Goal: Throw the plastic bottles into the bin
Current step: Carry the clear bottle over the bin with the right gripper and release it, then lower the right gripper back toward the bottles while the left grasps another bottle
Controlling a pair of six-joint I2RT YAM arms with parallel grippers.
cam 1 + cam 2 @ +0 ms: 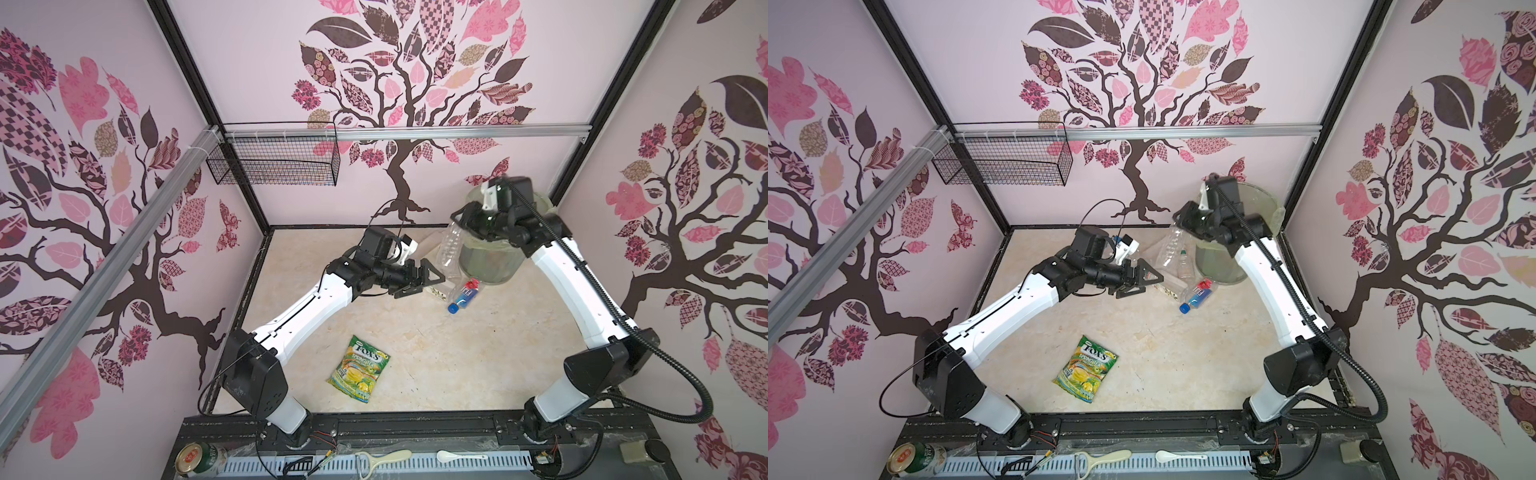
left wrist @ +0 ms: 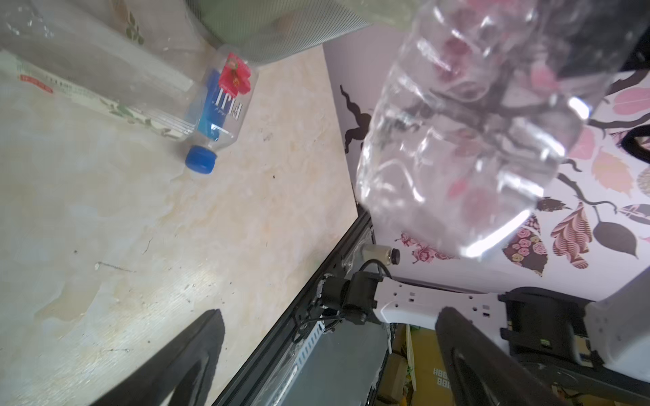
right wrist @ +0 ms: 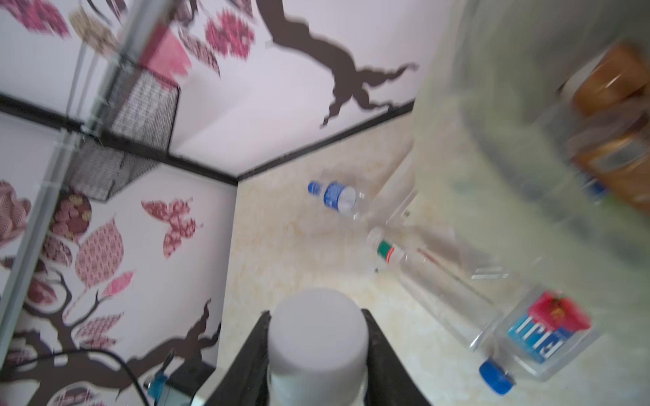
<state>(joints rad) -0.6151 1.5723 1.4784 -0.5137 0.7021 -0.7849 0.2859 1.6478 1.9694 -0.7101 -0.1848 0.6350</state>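
Observation:
My right gripper [image 1: 462,219] [image 3: 316,346] is shut on the white cap of a clear plastic bottle [image 1: 451,245] [image 1: 1172,245] [image 2: 457,140]. That bottle hangs body-down beside the bin's rim. The bin [image 1: 490,259] [image 1: 1221,266] [image 3: 492,147] is a grey-green bucket at the back right, with brown-labelled bottles [image 3: 615,84] inside. A blue-capped Fiji bottle [image 1: 463,295] [image 1: 1196,297] [image 2: 221,105] [image 3: 541,334] lies on the floor at the bin's foot. My left gripper [image 1: 419,278] [image 1: 1142,282] [image 2: 330,351] is open and empty, just left of it. Two more small bottles [image 3: 337,197] [image 3: 387,250] lie farther back.
A clear plastic box [image 1: 436,286] [image 2: 105,77] lies between my left gripper and the bin. A Fox's candy bag [image 1: 359,368] lies front centre. A black wire basket [image 1: 274,160] hangs on the back rail. A can [image 1: 195,459] sits on the front ledge.

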